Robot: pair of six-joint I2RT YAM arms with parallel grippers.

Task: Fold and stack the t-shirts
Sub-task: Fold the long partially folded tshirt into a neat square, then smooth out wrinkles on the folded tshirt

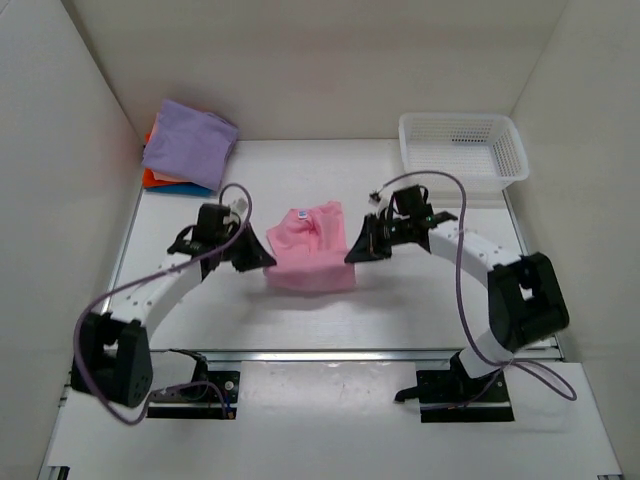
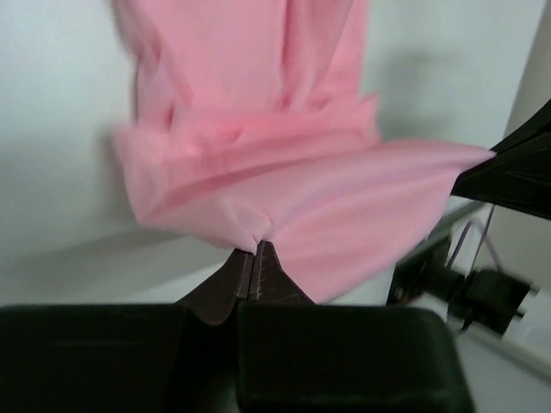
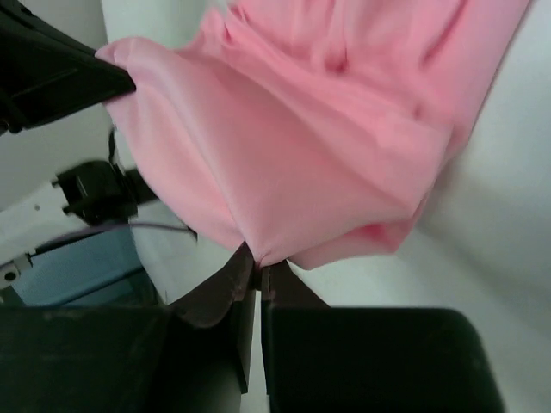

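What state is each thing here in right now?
pink t-shirt: bunched, stretched between both tools.
left tool: shut on the pink t-shirt's edge.
right tool: shut on its opposite edge.
folded shirts: stacked in the far left corner, lavender on top.
white basket: upright, far right, nothing visible inside.

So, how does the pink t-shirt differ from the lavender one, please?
The pink t-shirt is pinched at two sides by the left tool and right tool; the lavender t-shirt is touched by neither. The pink one is mid-table and rumpled; the lavender one lies folded at the back left. The pink one is alone; the lavender one tops a pile over orange cloth. Both are plain soft cloth.
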